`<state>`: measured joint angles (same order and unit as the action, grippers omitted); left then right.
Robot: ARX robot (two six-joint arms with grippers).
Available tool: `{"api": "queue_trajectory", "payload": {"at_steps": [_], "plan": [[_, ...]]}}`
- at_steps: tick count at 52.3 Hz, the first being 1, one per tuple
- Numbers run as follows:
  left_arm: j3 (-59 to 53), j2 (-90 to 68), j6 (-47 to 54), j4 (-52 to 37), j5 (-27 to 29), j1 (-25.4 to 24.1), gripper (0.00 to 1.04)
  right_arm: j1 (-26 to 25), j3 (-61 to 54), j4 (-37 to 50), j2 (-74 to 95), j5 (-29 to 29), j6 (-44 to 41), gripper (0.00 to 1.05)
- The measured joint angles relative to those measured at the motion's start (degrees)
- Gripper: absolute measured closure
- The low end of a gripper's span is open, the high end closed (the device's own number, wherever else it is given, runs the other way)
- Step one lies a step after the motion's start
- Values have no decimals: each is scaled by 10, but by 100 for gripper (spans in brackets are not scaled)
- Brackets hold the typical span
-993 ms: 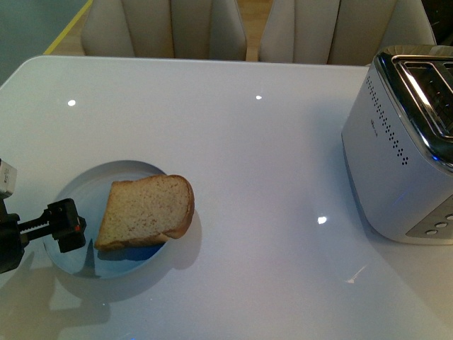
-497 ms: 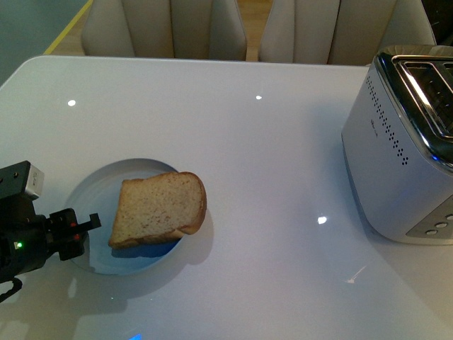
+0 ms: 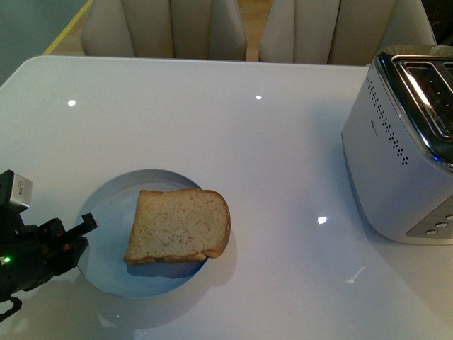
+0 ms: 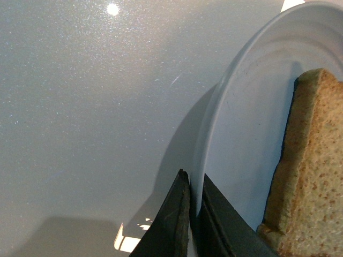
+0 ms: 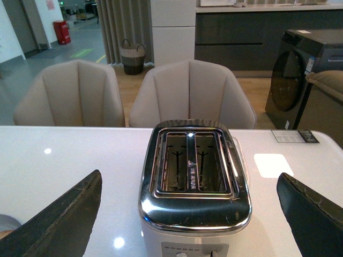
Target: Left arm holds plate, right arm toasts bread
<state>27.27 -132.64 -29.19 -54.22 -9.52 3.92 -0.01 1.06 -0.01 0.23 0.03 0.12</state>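
The pale blue-grey plate (image 3: 106,212) is at the table's near left and carries the tan bread (image 3: 180,225) slice, lying flat toward its right side. My left gripper (image 3: 81,230) is shut on the plate's left rim. In the left wrist view the dark jaws (image 4: 192,182) pinch the plate's raised rim (image 4: 214,123), with the bread's crust edge (image 4: 311,171) just beyond. My right gripper (image 5: 188,176) is open and empty. Its fingers (image 5: 64,219) stand wide apart above and in front of the toaster (image 5: 194,176), looking down on the slots. The right gripper does not show in the front view.
The silver two-slot toaster (image 3: 403,142) stands at the table's right edge, slots up. Beige chairs (image 3: 170,28) line the far side of the white glossy table (image 3: 269,177).
The plate with the bread has shifted to the right and nearer the front edge, carried by my left gripper. The toaster has not moved.
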Motion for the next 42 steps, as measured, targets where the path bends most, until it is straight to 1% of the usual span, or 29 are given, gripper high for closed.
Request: {"api": "queue_trajectory", "payload": {"at_steps": [4,15,22,27,32,39,42], "plan": [[-23,23,-16,-15,-4,6,102,0,0,0,0,0,0,9],[-68,87,-51,-20,-3,16,102,0,0,0,0,0,0,9],[-87,141,-77,9,5,24,102,0,0,0,0,0,0,9],[-92,214,-95,78,22,42,102,0,0,0,0,0,0,9],[-86,301,-99,176,48,62,102,0,0,0,0,0,0,9],[-46,415,-114,315,67,86,102,0,0,0,0,0,0,9],[-27,447,-123,357,74,96,102,0,0,0,0,0,0,9]]}}
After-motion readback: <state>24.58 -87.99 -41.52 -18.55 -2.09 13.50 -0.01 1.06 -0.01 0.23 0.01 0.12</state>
